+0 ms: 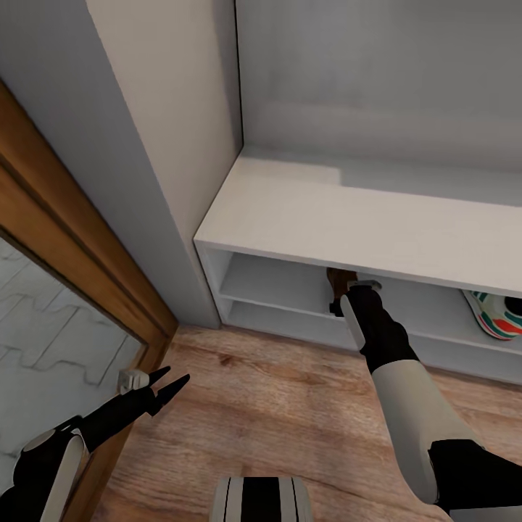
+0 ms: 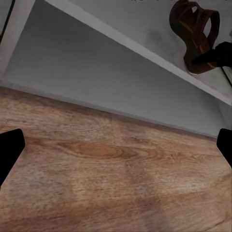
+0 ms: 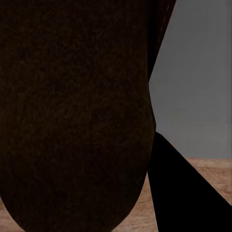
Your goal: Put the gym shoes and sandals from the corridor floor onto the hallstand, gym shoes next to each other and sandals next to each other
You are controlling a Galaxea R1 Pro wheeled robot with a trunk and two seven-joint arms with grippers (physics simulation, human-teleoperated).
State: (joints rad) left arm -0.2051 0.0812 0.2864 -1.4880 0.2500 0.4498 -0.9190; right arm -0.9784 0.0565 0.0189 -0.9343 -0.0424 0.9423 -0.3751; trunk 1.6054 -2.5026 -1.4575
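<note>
Two shelf compartments open under the flat white top of the hallstand point(image 1: 362, 225), which sits in a grey wall alcove, its left end against a wall corner. Corridor floor point(image 1: 290, 413) in front is bare wood plank with open room between the arms. Wood door frame point(image 1: 80, 254) runs along the left, close to the left gripper point(image 1: 168, 383), which hovers low over the floor with jaws spread, holding nothing. Right gripper point(image 1: 341, 293) reaches under the rack's front edge into the upper compartment, jaws clamped on a sandal point(image 1: 339, 279); the left wrist view shows the sandal point(image 2: 195, 34) at that shelf. One gym shoe point(image 1: 496, 315) sits inside the rack at far right, partly cut off.
</note>
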